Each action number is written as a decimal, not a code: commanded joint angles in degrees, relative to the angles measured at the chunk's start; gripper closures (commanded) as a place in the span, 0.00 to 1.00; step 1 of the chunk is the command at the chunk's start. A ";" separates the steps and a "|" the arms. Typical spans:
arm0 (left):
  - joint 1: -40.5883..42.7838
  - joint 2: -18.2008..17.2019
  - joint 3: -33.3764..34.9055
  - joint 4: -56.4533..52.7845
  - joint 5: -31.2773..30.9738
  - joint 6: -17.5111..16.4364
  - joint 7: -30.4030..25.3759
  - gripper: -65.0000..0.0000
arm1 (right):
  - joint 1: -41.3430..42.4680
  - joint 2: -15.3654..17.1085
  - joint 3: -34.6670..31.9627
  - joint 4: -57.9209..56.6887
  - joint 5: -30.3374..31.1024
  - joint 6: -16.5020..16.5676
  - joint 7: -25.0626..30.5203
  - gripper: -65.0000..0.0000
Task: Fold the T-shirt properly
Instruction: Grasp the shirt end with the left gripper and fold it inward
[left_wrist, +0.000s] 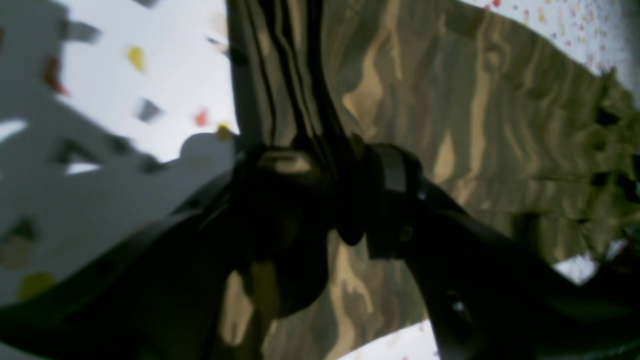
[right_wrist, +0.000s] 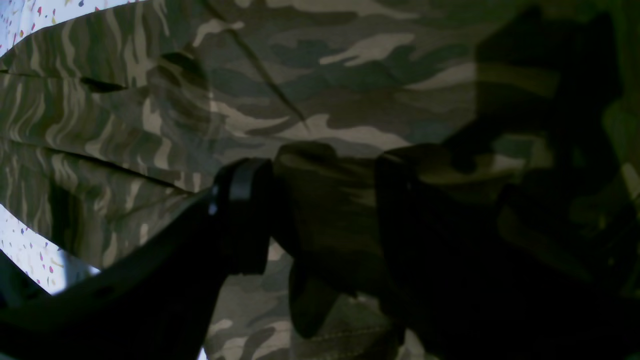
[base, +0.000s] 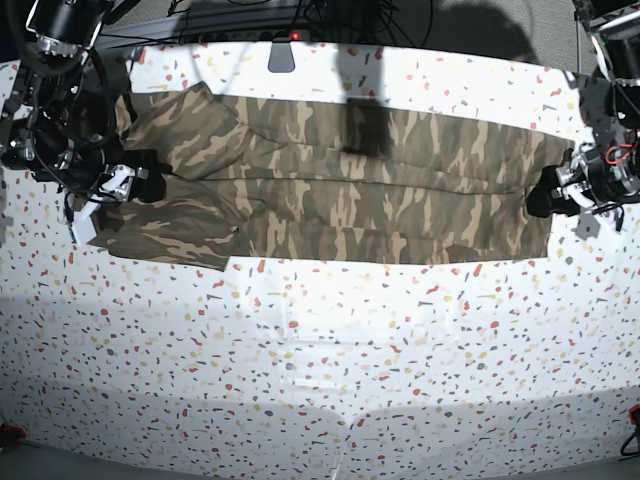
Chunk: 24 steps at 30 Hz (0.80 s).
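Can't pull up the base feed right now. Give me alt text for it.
A camouflage T-shirt lies stretched in a long folded band across the far side of a speckled white table. The right gripper is part open at its end on the view's left and the left gripper is part open at its end on the view's right.

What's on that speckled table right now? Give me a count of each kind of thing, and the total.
Camouflage cloth T-shirt, brown, olive and tan, spread across the table: 1
Black robot grippers, each part open at an end of the shirt: 2 (left gripper, right gripper)
White speckled table: 1
Total: 4
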 joint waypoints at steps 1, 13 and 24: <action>-0.66 -0.74 -0.07 0.57 -1.64 -0.36 0.61 0.58 | 0.79 0.98 0.31 0.87 1.14 0.47 0.50 0.49; -0.63 -0.72 -0.07 0.57 -2.95 -0.36 -0.13 1.00 | 0.79 0.98 0.31 0.87 1.20 0.47 0.52 0.49; -0.61 -3.82 -0.07 0.59 3.96 -0.36 -4.09 1.00 | 0.57 0.90 0.42 15.02 12.46 0.47 0.42 0.60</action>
